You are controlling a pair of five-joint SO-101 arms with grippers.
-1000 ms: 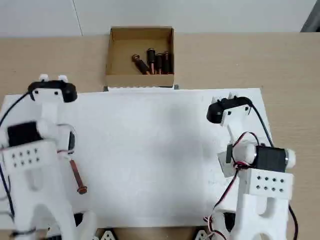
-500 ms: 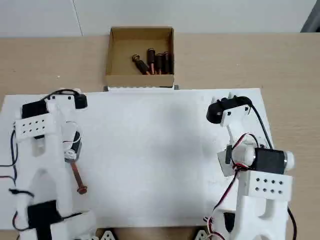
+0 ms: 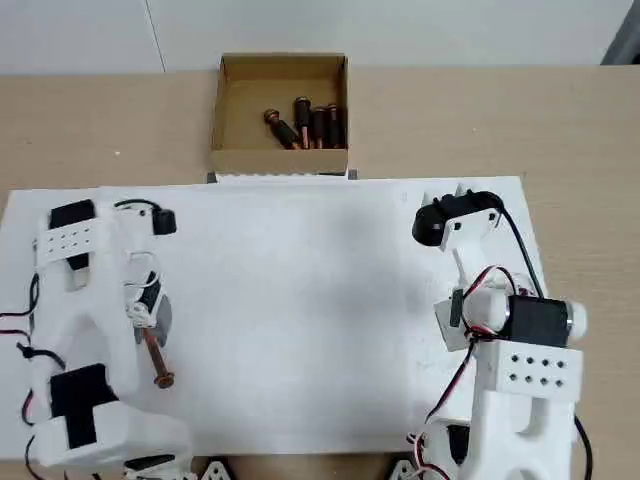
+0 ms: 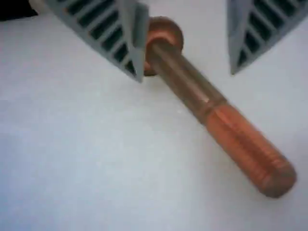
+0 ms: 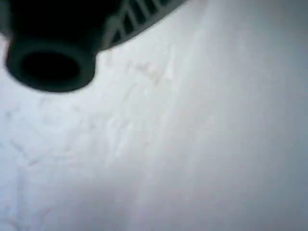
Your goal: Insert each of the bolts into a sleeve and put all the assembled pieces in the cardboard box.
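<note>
A copper bolt (image 3: 155, 358) lies on the white mat (image 3: 300, 300) at the front left. My left gripper (image 3: 150, 318) hangs right over its threaded end. In the left wrist view the left gripper (image 4: 186, 72) is open, its ribbed fingers (image 4: 120, 38) astride the bolt (image 4: 216, 120) near its head, which rests on the mat. My right gripper (image 3: 452, 322) sits low at the right of the mat. A black sleeve (image 5: 48, 62) shows beside a ribbed finger (image 5: 139, 14), held off the mat. The cardboard box (image 3: 230, 110) stands at the back with several assembled pieces (image 3: 305, 125) inside.
The mat's middle stretch between the two arms is bare. Wooden tabletop (image 3: 500, 110) surrounds the mat and the box. Cables (image 3: 490, 285) loop around the right arm.
The left arm has folded forward and down, bringing its gripper over the bolt. The right arm and the bolt have stayed put.
</note>
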